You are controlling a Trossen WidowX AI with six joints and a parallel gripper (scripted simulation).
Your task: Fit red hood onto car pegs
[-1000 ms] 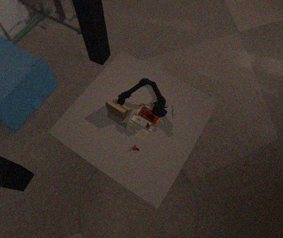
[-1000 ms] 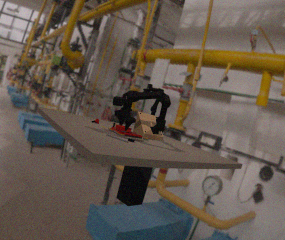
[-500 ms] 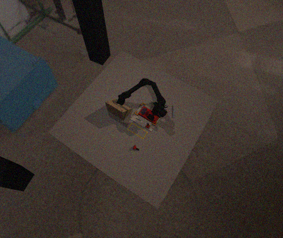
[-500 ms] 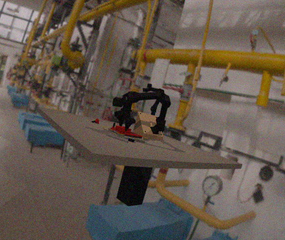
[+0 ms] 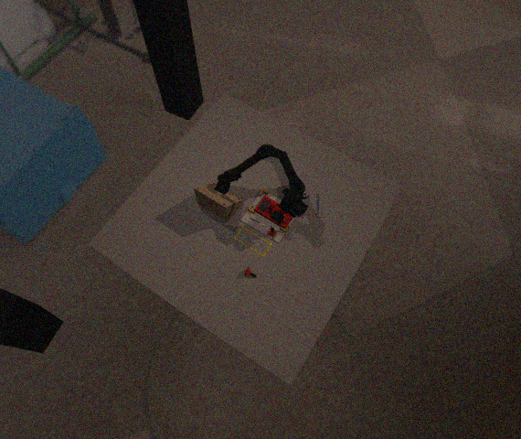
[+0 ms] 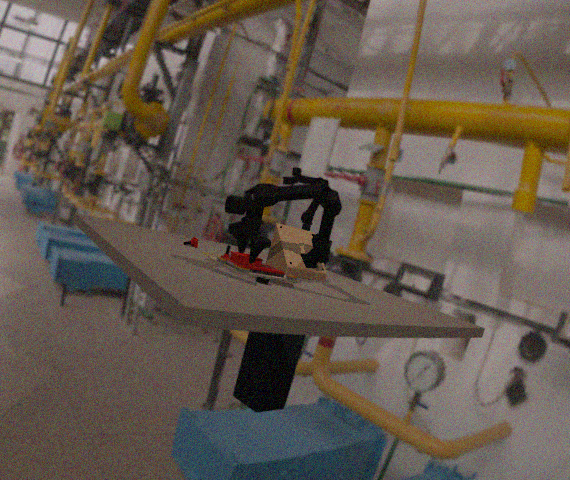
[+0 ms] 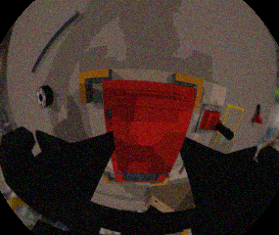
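Two black fingers of my gripper (image 6: 254, 254) (image 7: 149, 139) clasp the red flat-roofed hood shell (image 5: 266, 206) (image 6: 241, 259) (image 7: 151, 110) by its opposite sides, probably to keep it square over the yellow-cornered jig (image 5: 264, 192) (image 7: 83, 88) while its holes meet the pegs.

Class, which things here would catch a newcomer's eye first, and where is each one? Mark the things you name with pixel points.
The red hood (image 5: 264, 204) (image 6: 238, 258) (image 7: 146, 113) stands out first, between the fingers of the black gripper (image 7: 149, 137) and over the jig's orange corners (image 7: 190, 79). Next come the thick yellow pipe (image 6: 430, 114) running along the wall behind the table (image 5: 298, 293) (image 6: 326, 326) and the blue box shape (image 6: 275, 439) below it.
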